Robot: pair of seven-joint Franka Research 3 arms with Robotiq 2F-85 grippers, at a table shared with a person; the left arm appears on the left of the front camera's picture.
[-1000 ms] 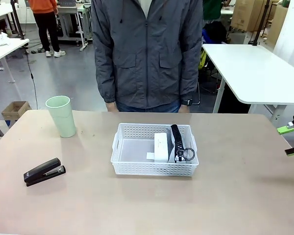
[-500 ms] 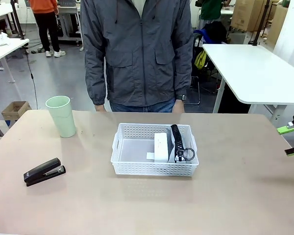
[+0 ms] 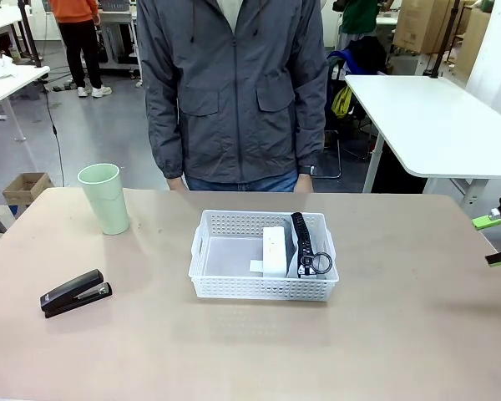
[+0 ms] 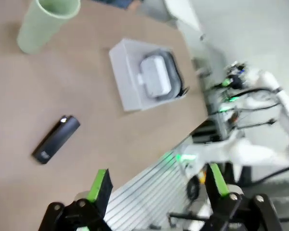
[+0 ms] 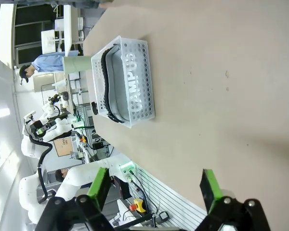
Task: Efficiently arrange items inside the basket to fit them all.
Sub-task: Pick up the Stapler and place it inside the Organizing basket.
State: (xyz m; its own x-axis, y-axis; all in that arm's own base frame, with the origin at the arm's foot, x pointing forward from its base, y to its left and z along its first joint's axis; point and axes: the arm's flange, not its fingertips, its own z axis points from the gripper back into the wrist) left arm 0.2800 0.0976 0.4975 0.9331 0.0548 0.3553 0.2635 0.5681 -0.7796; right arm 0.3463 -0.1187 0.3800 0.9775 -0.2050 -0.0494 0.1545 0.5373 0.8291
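The white basket [image 3: 259, 288] stands mid-table. In its right half a white box [image 3: 273, 251] lies against the grey pouch [image 3: 307, 244], whose ring pull [image 3: 321, 264] rests toward the front wall. A black stapler [image 3: 75, 292] lies at the front left, and the pale green cup [image 3: 104, 198] stands upright at the back left. At the table's right edge my right gripper [image 3: 497, 241] is open and holds nothing. My left gripper [image 4: 158, 185] is open and high above the stapler [image 4: 56, 139], cup [image 4: 45, 21] and basket [image 4: 123, 89]. The right wrist view has my right gripper [image 5: 154, 190] facing the basket [image 5: 139, 82].
A person in a grey jacket [image 3: 234, 83] stands at the far edge behind the basket, arms hanging down. The basket's left half holds nothing. Bare tabletop [image 3: 401, 334] spreads between the basket and my right gripper, and along the front.
The person has shifted a little to the left behind the table. My left gripper has moved and turned; neither my right gripper nor any item has moved.
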